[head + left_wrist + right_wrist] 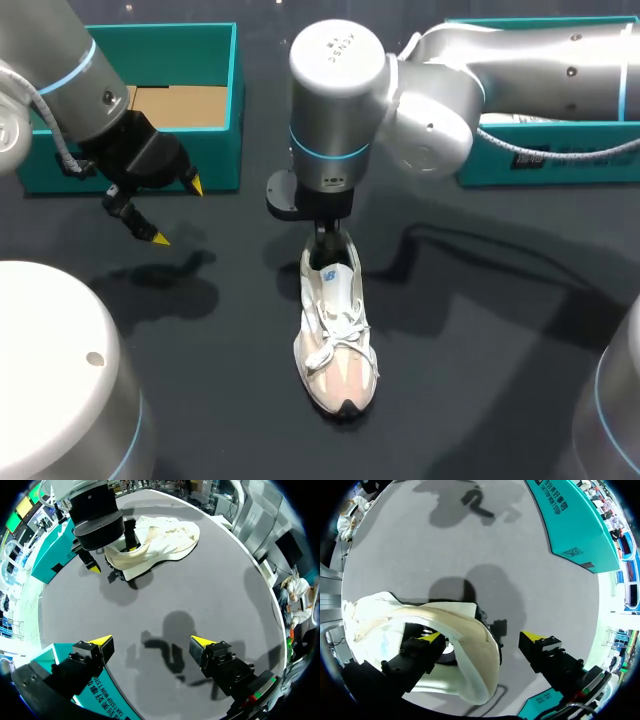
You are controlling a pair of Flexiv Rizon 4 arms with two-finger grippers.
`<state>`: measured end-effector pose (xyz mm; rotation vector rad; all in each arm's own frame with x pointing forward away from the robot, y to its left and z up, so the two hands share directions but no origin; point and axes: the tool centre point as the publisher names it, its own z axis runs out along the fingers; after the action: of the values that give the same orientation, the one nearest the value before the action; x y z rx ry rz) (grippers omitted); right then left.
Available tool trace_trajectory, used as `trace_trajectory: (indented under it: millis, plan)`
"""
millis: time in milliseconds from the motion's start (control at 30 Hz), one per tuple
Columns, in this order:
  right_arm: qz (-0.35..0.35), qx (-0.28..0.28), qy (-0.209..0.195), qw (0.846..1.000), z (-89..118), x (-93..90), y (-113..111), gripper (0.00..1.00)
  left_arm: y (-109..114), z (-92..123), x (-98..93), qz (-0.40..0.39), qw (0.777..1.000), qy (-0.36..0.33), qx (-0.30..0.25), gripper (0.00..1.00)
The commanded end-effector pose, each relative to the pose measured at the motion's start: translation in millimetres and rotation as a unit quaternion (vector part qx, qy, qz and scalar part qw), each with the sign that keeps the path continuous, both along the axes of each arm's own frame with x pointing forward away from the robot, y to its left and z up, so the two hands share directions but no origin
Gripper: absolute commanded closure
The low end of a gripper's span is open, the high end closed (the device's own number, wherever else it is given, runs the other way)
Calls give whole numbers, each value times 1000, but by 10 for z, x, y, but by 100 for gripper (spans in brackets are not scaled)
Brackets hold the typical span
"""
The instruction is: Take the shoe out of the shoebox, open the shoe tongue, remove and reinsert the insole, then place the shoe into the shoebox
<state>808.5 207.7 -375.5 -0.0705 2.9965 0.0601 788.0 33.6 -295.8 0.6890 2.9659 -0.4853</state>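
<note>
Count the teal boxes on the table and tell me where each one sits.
2. One teal box sits at the table's far left; the other sits at the far right, partly hidden behind the right arm.

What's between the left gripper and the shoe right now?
Nothing: only bare table lies between the left gripper and the shoe. The head and left wrist views both show that stretch.

Right tool [482,636] straddles the heel wall of the cream-white fabric sneaker [390,615]. One yellow-tipped finger [432,638] is inside the shoe opening. The other is outside, just clear of the heel, with the fingers spread. The sneaker rests on the dark grey tabletop [420,545]. A teal cardboard shoebox [575,525] stands well ahead, apart from it.
</note>
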Motion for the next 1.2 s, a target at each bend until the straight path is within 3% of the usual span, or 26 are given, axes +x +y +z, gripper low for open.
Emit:
trace_trajectory:
  millis: [33, 167, 233, 467, 600, 900, 1200]
  plan:
    - [0, 0, 4, 1000, -59, 10, 9, 14, 6, 5, -11, 0, 1000, -1, 1, 0]
    - [0, -1, 8, 1000, -76, 6, 4, 27, 6, 5, -11, 0, 1000, -1, 1, 0]
    - [-1, -1, 10, 1000, -88, 6, 0, 47, 6, 5, -11, 0, 1000, -1, 1, 0]
    - [-1, -1, 13, 1000, -107, -1, -2, 70, 6, 5, -11, 0, 1000, -1, 1, 0]
    - [-2, -2, 14, 1000, -111, -11, -11, 100, 6, 5, -11, 0, 1000, -1, 1, 0]
    - [-3, -1, 8, 1000, -29, -50, -39, 100, 6, 5, -11, 0, 1000, -1, 1, 0]
    - [-4, -8, 1, 1000, 289, -68, -107, 100, 6, 5, -11, 0, 1000, -1, 1, 0]
